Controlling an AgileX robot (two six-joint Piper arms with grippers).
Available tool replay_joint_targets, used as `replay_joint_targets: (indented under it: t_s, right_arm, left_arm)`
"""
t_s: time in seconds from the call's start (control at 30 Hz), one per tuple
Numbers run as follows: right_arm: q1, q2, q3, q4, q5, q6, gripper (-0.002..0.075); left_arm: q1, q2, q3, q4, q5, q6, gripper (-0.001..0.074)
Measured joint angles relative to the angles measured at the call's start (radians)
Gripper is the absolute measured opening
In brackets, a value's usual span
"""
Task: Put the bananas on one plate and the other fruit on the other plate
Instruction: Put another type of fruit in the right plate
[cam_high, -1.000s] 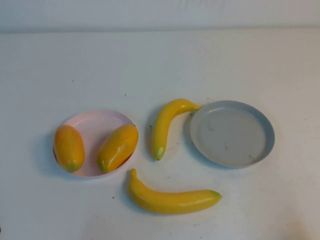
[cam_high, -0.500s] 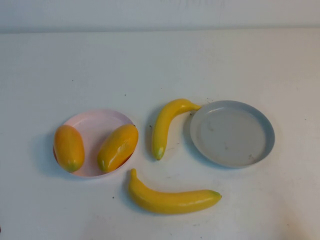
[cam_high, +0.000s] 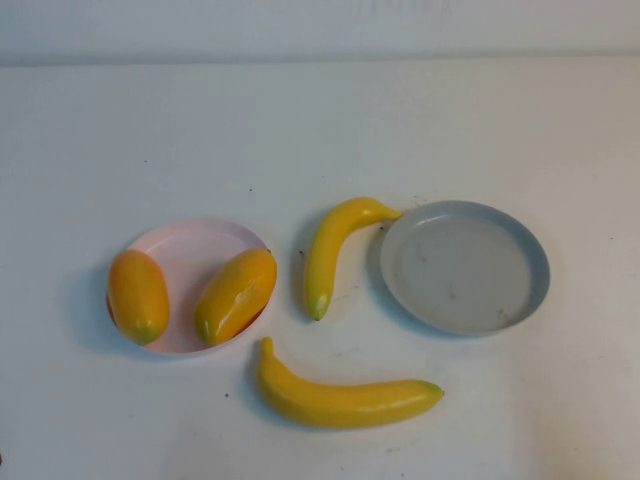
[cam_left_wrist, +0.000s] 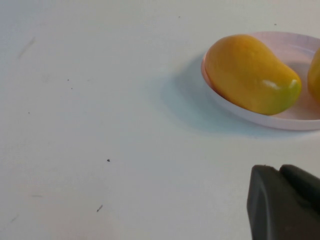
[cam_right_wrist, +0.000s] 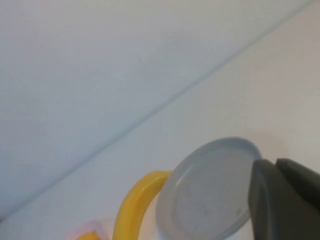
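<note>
Near banana (cam_high: 345, 397) lay lower centre on the table (cam_high: 300, 130), long axis left-right; second banana (cam_high: 333, 250) beside the grey plate (cam_high: 535, 262). Both mangoes (cam_high: 236, 294) sat on the pink plate (cam_high: 190, 243). Left tool (cam_left_wrist: 285, 202) and right tool (cam_right_wrist: 282, 197) shut, empty; right arm looked nearer the bananas.

A broad white table (cam_high: 300, 120) fills nearly the whole high view, matte and evenly lit, with soft, short shadows and no harsh glare. Look closely and small dark specks and faint scuffs (cam_left_wrist: 107, 160) dot its surface. Along the far edge the tabletop meets a plain pale wall (cam_high: 320, 25), a slightly bluish white, the join running as a straight line across the top. The right wrist view catches that same wall, bare and featureless
</note>
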Motion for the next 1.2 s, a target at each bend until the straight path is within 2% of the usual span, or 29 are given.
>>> replay_joint_targets:
  t_s: [0.17,0.33,0.47,0.57,0.67,0.77,0.93,1.0,1.2]
  right_arm:
    - [0.0,0.111,-0.136,-0.001,0.235,-0.008,-0.0015]
    - [0.0,0.343,-0.31,-0.014,0.462,-0.191,-0.0015]
    - [0.0,0.542,-0.428,-0.03,0.54,-0.346,-0.0015]
    - [0.008,0.689,-0.538,-0.105,0.598,-0.413,-0.0015]
    - [0.078,0.828,-0.635,-0.228,0.619,-0.432,-0.0014]
    - [0.22,0.944,-0.717,-0.314,0.621,-0.461,0.0009]
    - [0.434,1.155,-0.849,-0.344,0.62,-0.601,0.0111]
    - [0.494,1.249,-0.909,-0.351,0.638,-0.636,0.0181]
    - [0.56,1.49,-1.069,-0.366,0.754,-0.79,0.0396]
  left_arm:
    - [0.0,0.0,0.0,0.0,0.0,0.0,0.0]
    - [0.0,0.0,0.0,0.0,0.0,-0.002,-0.0001]
    - [0.0,0.0,0.0,0.0,0.0,-0.002,-0.0001]
    - [0.0,0.0,0.0,0.0,0.0,-0.002,-0.0001]
    - [0.0,0.0,0.0,0.0,0.0,-0.002,-0.0001]
    - [0.0,0.0,0.0,0.0,0.0,-0.002,-0.0001]
    - [0.0,0.0,0.0,0.0,0.0,-0.002,-0.0001]
    - [0.0,0.0,0.0,0.0,0.0,-0.002,-0.0001]
    - [0.0,0.0,0.0,0.0,0.0,-0.002,-0.0001]
